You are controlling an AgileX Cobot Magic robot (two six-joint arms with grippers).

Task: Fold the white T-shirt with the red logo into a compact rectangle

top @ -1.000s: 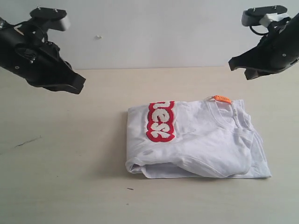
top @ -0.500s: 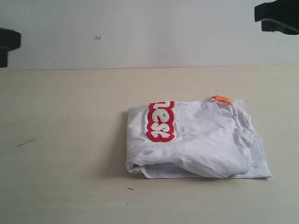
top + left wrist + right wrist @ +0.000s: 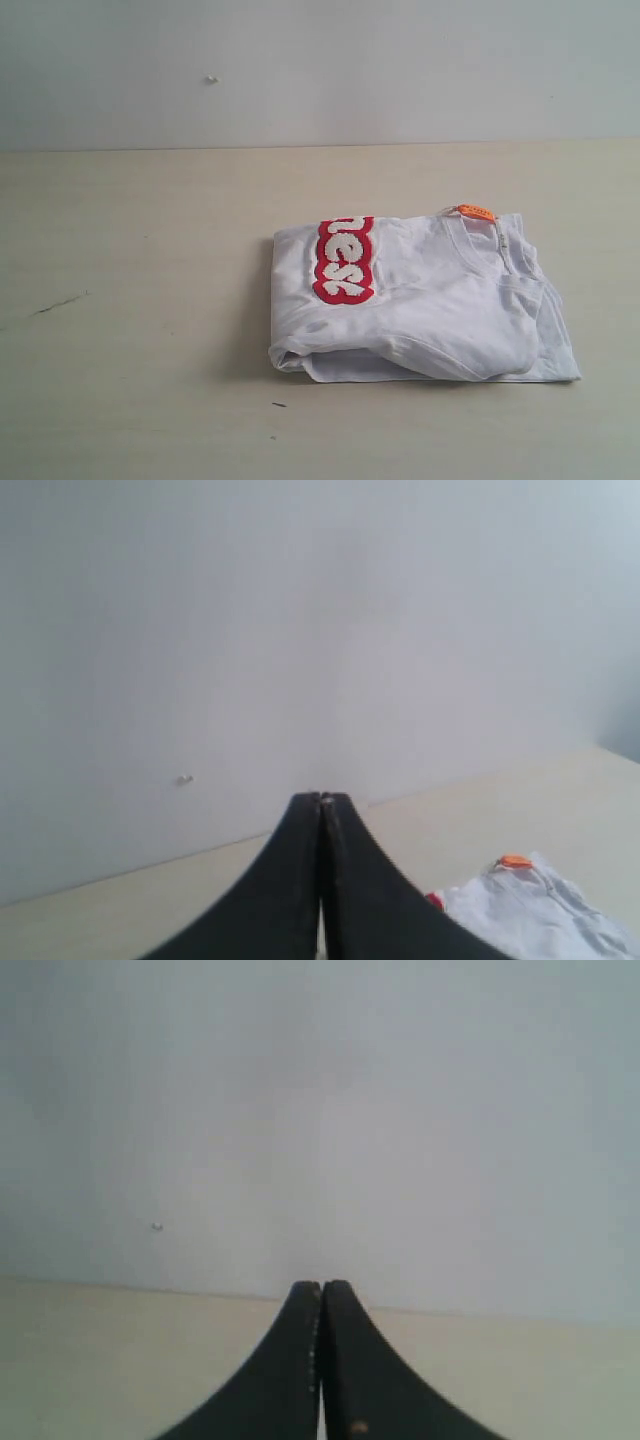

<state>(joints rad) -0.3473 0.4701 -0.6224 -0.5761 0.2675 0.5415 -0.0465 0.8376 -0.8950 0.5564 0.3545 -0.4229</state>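
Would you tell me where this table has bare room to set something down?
Widest free patch: the table left of the white T-shirt. Also bare: the band between shirt and wall, and a strip in front. Crowded only where the shirt lies.

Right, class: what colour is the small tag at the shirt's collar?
Orange: small collar tag on the folded white T-shirt, clearest in exterior view.
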